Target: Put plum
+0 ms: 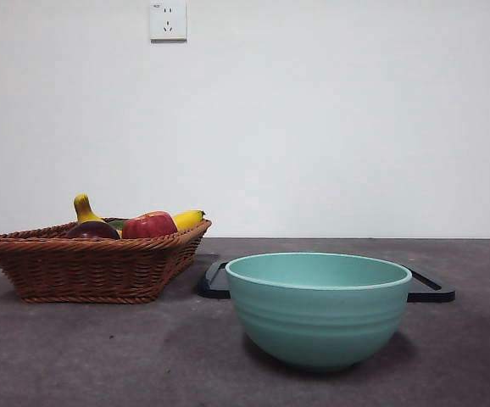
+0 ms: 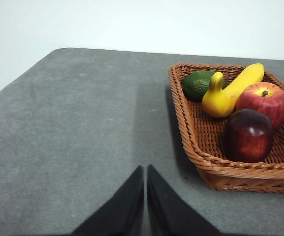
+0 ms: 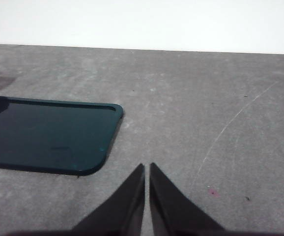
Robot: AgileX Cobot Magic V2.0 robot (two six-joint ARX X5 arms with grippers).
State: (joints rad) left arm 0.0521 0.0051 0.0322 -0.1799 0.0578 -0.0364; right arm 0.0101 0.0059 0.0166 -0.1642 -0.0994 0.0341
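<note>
Left gripper (image 2: 145, 173) w/ jaws pressed together, empty. Dark maroon round plum (image 2: 248, 135) sits ahead and off to one side of its tips, inside the brown woven wicker basket (image 2: 191, 142), touching the red apple (image 2: 263, 102). Risk: grabbing the apple instead, or nudging it. Right gripper (image 3: 147, 172) also closed, empty, beside the dark flat tray (image 3: 48, 135). Only the front view shows the teal ceramic bowl (image 1: 319, 307).

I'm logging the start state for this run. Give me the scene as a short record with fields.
plum: in the wicker basket, beside the red apple
other fruit in basket: banana, yellow gourd, avocado
bowl: teal, on the table, in front of the dark tray
left gripper: shut, above bare table near the basket
right gripper: shut, beside the tray
</note>
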